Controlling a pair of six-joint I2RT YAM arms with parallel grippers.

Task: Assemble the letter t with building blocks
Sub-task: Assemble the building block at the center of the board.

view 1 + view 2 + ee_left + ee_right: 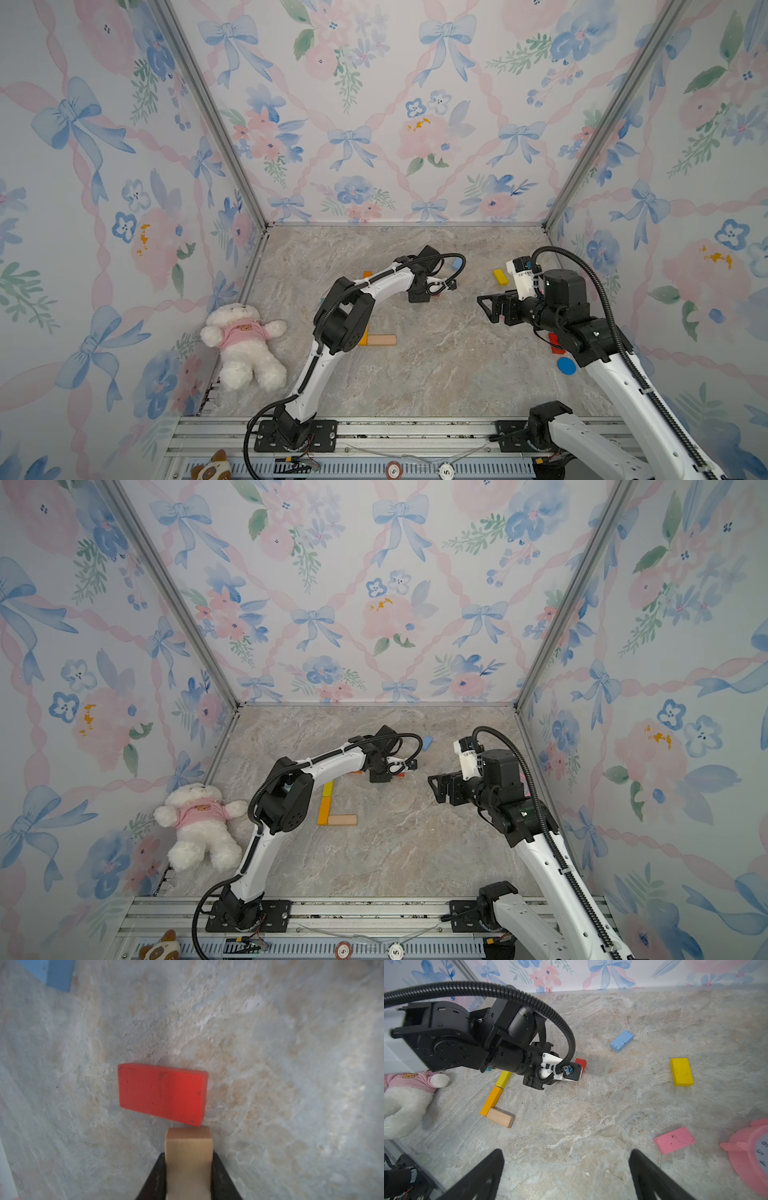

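Left wrist view: bare-wood rectangular block (189, 1140), clamped in left gripper (189, 1156), end-on just beside flat red wooden block (162, 1095); its rear length cut by the picture's edge. Light blue wooden block (56, 974), apart from the red one: corner only. Right wrist view: red block half hidden behind left arm (467, 1043); pink plastic alarm clock (749, 1155), well apart from it, cut by the edge.

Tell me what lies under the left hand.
A flat red rectangular block lies on the marble tabletop, just beyond the bare wooden block gripped in the left hand. What sits directly beneath that wooden block is covered by it.
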